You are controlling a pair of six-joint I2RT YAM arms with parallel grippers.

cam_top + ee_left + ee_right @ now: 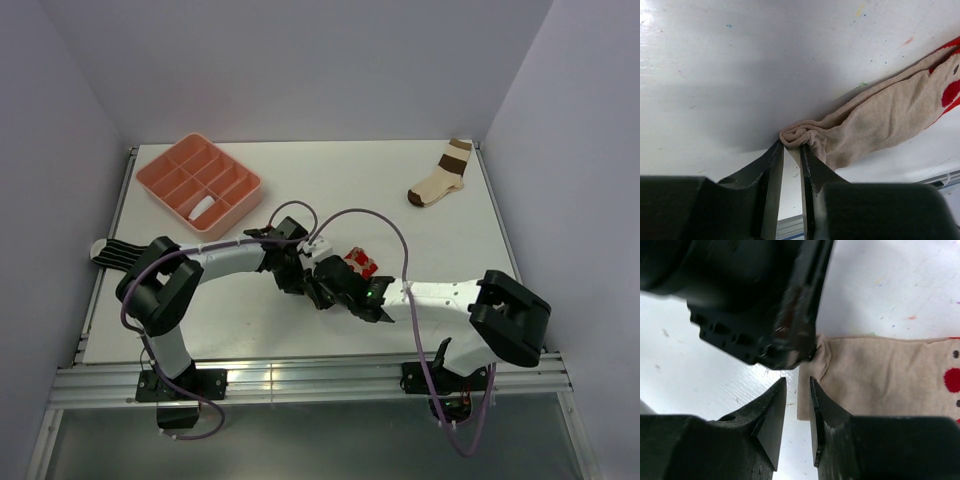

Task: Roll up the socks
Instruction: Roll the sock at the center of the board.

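Found the tan sock (875, 115) at mid-table, toward the front edge, flat on the white table (330, 180) under the two wrists. Looked a soft beige knit, faintly fuzzy, with a red end and a few red and dark spots near it, and with the plain end gathered into a small tight curl of folds.

In the left wrist view, ran from that curl at lower centre slantwise up to the red end at the right border. In the right wrist view, lay level across the picture, with the plain edge at the left and the red spots at the far right. From above, showed the tan sock (358, 263) only by its red end, pointing away from the arms' bases and a little rightward, with the rest hidden beneath the grippers.

Saw the left gripper (792, 145) nipped onto the curled end, jaws nearly together, with fabric puckered at the tips. Saw the right gripper (797, 382) just beside it, jaws a narrow gap apart, astride the sock's plain edge, with nothing caught between them.

Noted the black-and-white striped sock (118, 252) at the table's left edge, well apart, lying crosswise, partly behind the left arm.
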